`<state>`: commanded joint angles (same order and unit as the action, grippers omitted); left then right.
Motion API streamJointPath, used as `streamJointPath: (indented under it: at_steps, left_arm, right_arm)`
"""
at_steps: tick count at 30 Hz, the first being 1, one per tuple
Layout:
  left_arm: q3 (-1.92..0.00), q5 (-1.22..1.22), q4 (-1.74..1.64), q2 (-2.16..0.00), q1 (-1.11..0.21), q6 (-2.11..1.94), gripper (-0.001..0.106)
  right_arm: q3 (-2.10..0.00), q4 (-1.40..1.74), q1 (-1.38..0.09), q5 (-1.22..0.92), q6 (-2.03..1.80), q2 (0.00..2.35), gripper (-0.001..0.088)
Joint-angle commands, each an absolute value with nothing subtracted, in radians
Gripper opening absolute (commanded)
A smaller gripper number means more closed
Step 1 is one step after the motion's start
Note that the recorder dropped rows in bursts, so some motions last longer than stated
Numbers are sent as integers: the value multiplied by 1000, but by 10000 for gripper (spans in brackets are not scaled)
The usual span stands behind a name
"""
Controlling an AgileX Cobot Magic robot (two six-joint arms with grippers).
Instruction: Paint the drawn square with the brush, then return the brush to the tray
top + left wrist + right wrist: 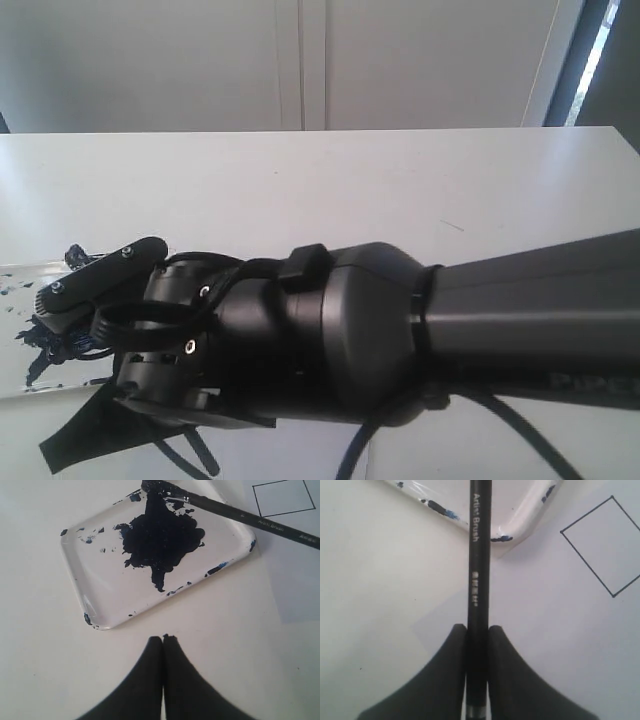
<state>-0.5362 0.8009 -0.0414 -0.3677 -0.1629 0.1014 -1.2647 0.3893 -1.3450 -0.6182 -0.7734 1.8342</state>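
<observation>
The tray (102, 611) lies on the white table, its middle covered by a dark navy blotch. The brush (240, 514) slants over the tray's far corner, bristles at the blotch's edge, handle reaching out over the paper. My right gripper (477, 628) is shut on the brush (479, 555) handle, a finger pressed on each side. A corner of the tray (530, 516) shows beyond it. The drawn square (602, 545) has a plain white interior; it also shows as the drawn square (282, 497). My left gripper (163, 638) is shut and empty, short of the tray's near rim.
The white paper sheet (545, 630) lies beside the tray under the brush handle. In the exterior view the right arm (400, 320) blocks much of the table's front; only a paint-smeared bit of the tray (20, 290) shows at the left edge.
</observation>
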Motion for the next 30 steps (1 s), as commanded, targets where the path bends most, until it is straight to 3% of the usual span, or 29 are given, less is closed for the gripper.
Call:
streamJointPath:
  at_steps: [18, 30]
  left_arm:
    - [-536, 803, -37, -348, -163, 101, 0]
    - [-536, 808, -37, -348, -163, 101, 0]
  right_arm:
    - [-1265, 104, -1314, -638, -500, 1878, 0]
    - [-1271, 105, -1283, -619, -496, 1909, 0]
